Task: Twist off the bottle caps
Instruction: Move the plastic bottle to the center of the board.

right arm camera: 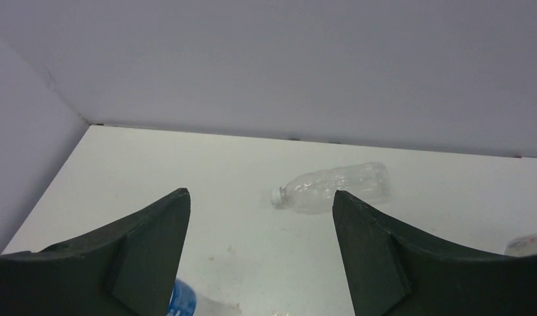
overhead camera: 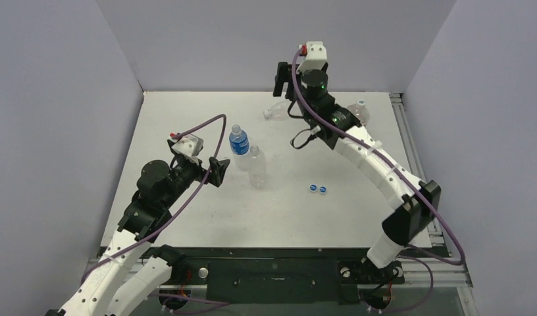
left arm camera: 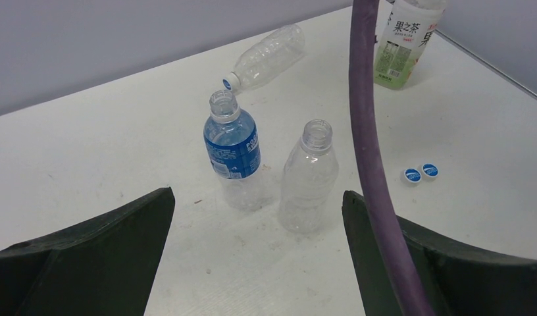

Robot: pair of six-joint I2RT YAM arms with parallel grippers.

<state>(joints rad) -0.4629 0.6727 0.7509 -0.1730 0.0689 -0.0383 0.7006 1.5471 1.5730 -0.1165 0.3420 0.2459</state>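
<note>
both pincers stand apart and empty: the left gripper (overhead camera: 218, 171) is low beside the uncapped blue-labelled bottle (overhead camera: 239, 139) and uncapped plain bottle (overhead camera: 256, 166), upright left of the middle of the table (overhead camera: 187, 112), while the right gripper (right arm camera: 260, 193) is raised near the far edge over the lying bottle (right arm camera: 335, 187), which has its blue cap (left arm camera: 228, 83) on. that bottle is round and light, so a descending finger may roll it along the far edge or crush it instead of catching the tiny cap, and the arm may knock the tea bottle (left arm camera: 401, 43) toward the far right corner, white cap (overhead camera: 362, 103) on; the two loose caps (overhead camera: 318, 189) lie nearer the near edge, close together
</note>
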